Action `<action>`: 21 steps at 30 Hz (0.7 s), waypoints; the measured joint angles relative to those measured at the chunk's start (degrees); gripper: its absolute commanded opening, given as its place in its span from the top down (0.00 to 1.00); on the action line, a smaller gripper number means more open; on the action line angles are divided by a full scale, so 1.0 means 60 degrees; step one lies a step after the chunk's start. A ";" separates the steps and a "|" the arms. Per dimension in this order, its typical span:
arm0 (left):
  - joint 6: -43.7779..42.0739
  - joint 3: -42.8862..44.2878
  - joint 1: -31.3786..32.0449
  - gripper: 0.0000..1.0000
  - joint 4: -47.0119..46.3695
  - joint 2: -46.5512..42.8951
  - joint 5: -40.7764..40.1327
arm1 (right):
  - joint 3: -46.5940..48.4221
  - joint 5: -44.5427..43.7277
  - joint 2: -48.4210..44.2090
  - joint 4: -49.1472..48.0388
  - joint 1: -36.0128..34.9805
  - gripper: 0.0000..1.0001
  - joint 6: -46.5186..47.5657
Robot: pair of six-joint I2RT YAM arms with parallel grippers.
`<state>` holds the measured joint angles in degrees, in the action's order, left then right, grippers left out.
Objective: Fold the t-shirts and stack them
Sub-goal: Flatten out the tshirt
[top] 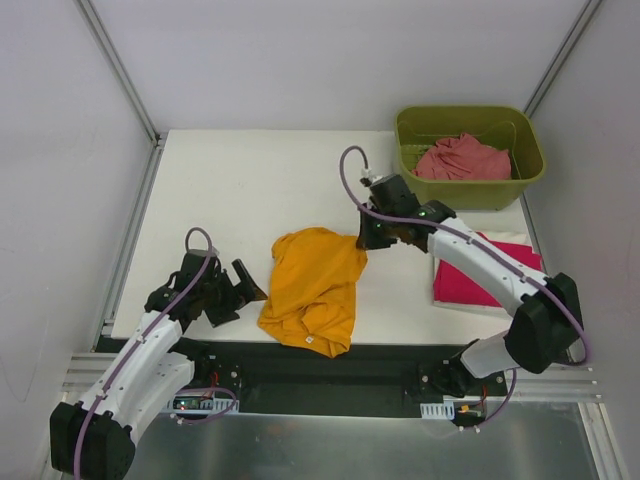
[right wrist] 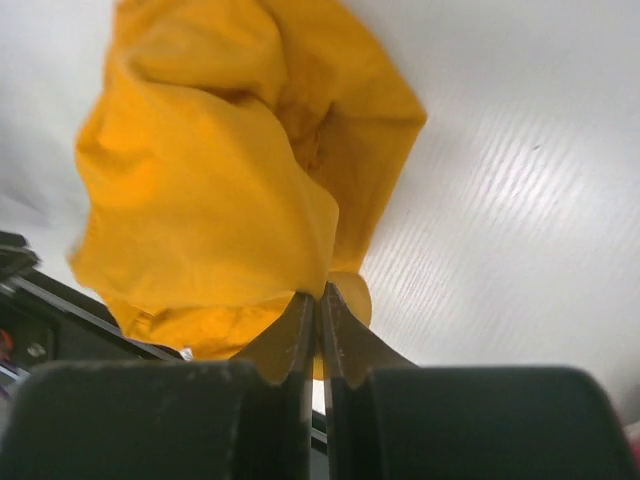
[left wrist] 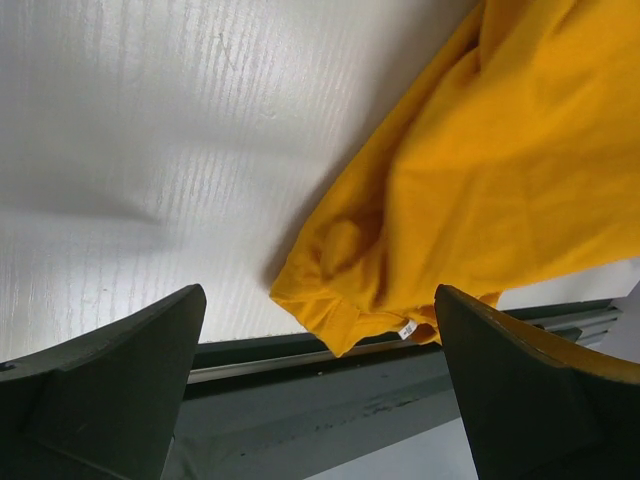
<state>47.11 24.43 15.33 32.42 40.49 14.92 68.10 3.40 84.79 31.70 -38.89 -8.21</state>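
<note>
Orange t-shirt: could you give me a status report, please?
Right gripper shut on orange t-shirt, far corner. Left gripper open, beside it. Nothing blocking.

White-and-black left arm lies low from its base at the table's near edge, elbow bent; its black two-finger left gripper sits nr the near-left corner w/ jaws spread wide. White-and-black right arm stretches diagonally from the near-right corner twd table centre. Its black right gripper has jaws pressed together, pinching a fold of orange-yellow cloth t-shirt.
</note>
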 measured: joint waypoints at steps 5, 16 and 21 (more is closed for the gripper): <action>-0.0120 -0.0138 0.0000 0.02 -0.0197 -0.0033 0.0273 | 0.0375 -0.0204 -0.0871 -0.0040 0.1053 0.97 -0.0313; -0.0058 -0.0940 0.0437 0.35 -0.1654 0.0914 0.1020 | -0.0029 -0.0962 -0.1803 0.0208 0.2841 0.96 -0.0627; 0.0157 -0.0849 0.1144 0.51 -0.2499 0.2051 0.0849 | -0.0273 -0.0994 -0.2218 0.0291 0.2881 0.96 -0.0594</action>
<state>48.05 19.33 22.20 17.43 52.80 20.01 66.46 -2.57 71.48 33.45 -21.61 -11.77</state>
